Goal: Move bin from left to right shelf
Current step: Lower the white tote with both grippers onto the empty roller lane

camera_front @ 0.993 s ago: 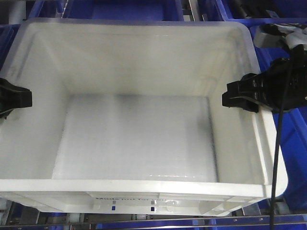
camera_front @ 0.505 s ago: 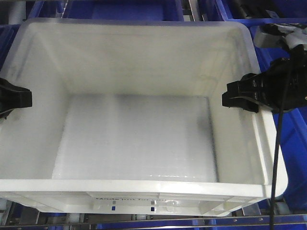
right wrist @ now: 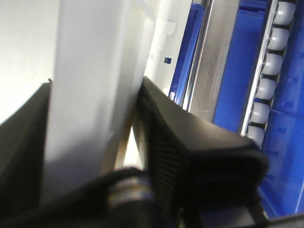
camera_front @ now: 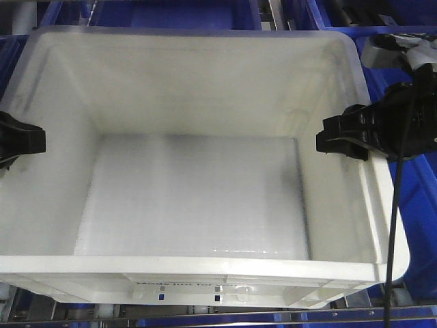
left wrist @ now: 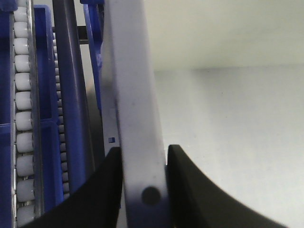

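The white bin (camera_front: pixel 198 198) fills the front view, empty, with black print on its near wall. My left gripper (camera_front: pixel 27 140) is shut on the bin's left rim, and my right gripper (camera_front: pixel 339 139) is shut on its right rim. In the left wrist view the black jaws of my left gripper (left wrist: pixel 142 156) stand on either side of the rim (left wrist: pixel 135 95). In the right wrist view my right gripper (right wrist: pixel 95 99) clamps the rim (right wrist: pixel 90 57) the same way. Rails of white roller wheels (left wrist: pixel 21 99) run beside the bin and also show in the right wrist view (right wrist: pixel 273 61).
Dark blue crates stand close behind the bin (camera_front: pixel 171 10) and to its right (camera_front: pixel 416 219). A steel rail (camera_front: pixel 239 316) crosses below the bin's near wall. A black cable (camera_front: pixel 395 205) hangs from my right arm over the bin's right rim.
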